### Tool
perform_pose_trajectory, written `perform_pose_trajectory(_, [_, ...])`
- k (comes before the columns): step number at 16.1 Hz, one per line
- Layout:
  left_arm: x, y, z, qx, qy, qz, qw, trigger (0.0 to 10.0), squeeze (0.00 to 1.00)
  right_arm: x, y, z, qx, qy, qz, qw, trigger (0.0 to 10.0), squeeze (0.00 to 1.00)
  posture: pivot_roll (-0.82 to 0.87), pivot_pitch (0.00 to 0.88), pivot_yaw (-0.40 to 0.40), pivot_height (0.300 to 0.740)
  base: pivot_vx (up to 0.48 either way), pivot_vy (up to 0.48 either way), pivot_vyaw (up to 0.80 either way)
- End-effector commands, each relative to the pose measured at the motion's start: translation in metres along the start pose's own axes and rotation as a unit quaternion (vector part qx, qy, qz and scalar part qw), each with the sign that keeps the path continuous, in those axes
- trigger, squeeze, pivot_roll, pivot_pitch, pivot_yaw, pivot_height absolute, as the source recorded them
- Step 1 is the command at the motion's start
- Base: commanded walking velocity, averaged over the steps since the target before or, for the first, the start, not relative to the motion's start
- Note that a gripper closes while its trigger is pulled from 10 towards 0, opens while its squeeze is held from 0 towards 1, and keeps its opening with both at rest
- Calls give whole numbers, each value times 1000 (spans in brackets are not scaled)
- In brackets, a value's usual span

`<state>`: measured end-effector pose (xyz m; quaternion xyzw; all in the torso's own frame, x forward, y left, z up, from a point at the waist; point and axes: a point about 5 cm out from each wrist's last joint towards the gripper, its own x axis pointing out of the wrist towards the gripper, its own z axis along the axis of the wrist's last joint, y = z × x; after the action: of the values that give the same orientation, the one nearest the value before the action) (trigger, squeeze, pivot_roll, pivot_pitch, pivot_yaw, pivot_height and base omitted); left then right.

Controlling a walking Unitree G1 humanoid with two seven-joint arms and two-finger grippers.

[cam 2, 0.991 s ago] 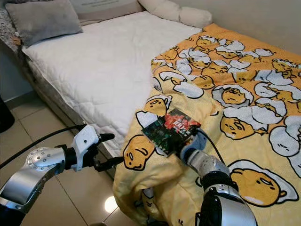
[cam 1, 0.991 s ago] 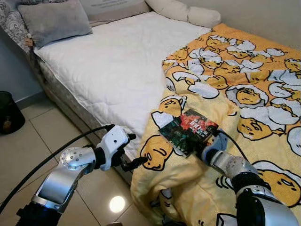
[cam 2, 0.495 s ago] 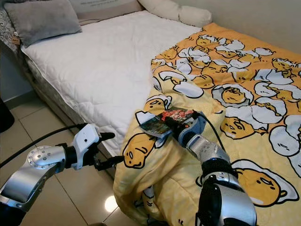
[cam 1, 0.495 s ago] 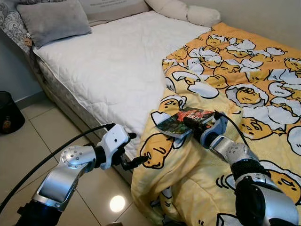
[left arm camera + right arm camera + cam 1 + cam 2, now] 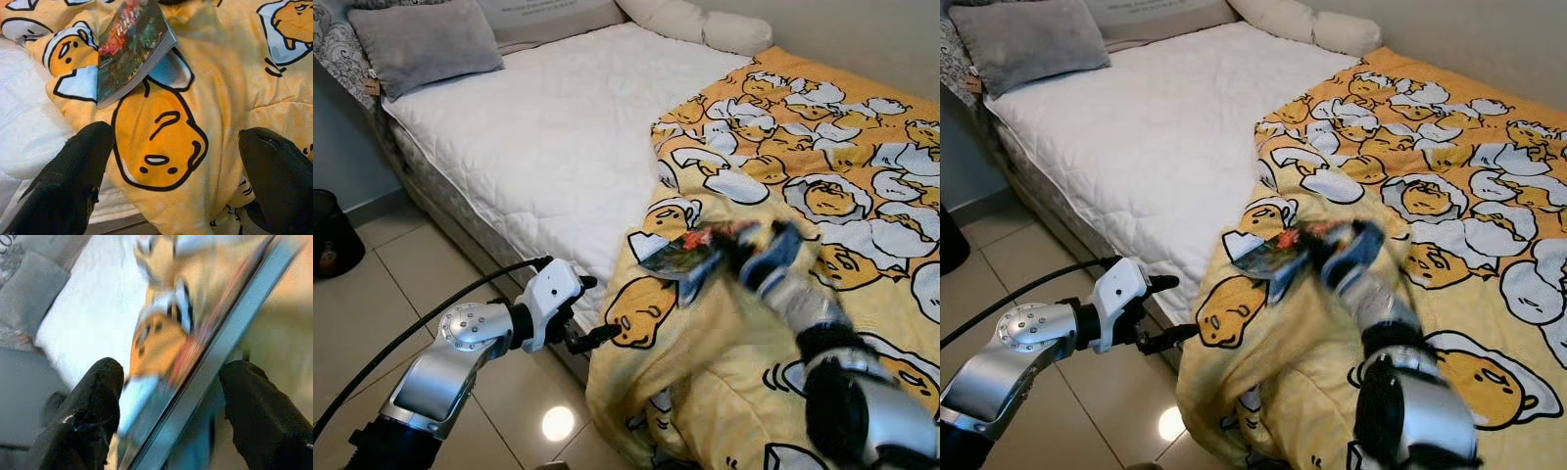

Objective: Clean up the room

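A dark paperback book with a red-lettered cover is tilted up off the yellow cartoon-print blanket near the bed's edge. My right gripper is open around its far end, blurred by motion. In the right wrist view the book's edge runs between the two black fingers. My left gripper hangs open just off the mattress side, left of the book. The left wrist view looks between its fingers at the book, whose lower corner rests on the blanket.
The white quilted mattress is bare on its left half, with a grey pillow and white pillows at the head. A dark bin stands on the tiled floor at the left. The blanket hangs over the bed's side.
My right gripper has lifted and tilted the book from lying flat on the blanket. The left arm has stayed still.
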<state>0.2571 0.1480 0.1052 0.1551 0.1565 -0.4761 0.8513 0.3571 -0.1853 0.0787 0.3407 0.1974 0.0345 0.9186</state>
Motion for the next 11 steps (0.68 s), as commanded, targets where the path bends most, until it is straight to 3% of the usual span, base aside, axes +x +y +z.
perform_pose_trajectory(1, [2, 0, 2, 8, 1, -3, 1000, 10000, 945, 1, 1, 4, -56, 0, -9, 998, 10000, 0, -5, 0, -32, 740, 0, 0, 0])
perform_pose_trajectory(2, [3, -1, 3, 8, 0, -4, 1000, 10000, 937, 1, 2, 0, -96, 9, -8, 995, 10000, 0, -5, 0, -33, 740, 0, 0, 0])
perform_pose_trajectory(3, [3, -1, 3, 8, -1, -4, 1000, 10000, 937, 2, 4, -2, -104, 12, -4, 994, 10000, 0, -7, 0, -34, 740, 0, 0, 0])
perform_pose_trajectory(7, [4, -1, 3, 4, -2, -2, 1000, 10000, 929, 4, 8, -20, -97, 35, 16, 994, 10000, 0, 0, 0, -38, 740, 0, 0, 0])
perform_pose_trajectory(9, [3, 0, 3, 4, -1, -1, 1000, 10000, 929, 2, -4, -23, -106, 38, -37, 993, 10000, 0, -1, 0, -35, 740, 0, 0, 0])
perform_pose_trajectory(10, [3, 1, 2, 4, 0, -1, 1000, 10000, 929, -3, -20, -28, -111, 60, -102, 987, 10000, 0, -1, 0, -34, 740, 0, 0, 0])
perform_pose_trajectory(11, [4, 2, 3, 5, 1, -1, 1000, 10000, 925, -7, -29, -33, -121, 78, -130, 981, 10000, 0, 0, 0, -33, 740, 0, 0, 0])
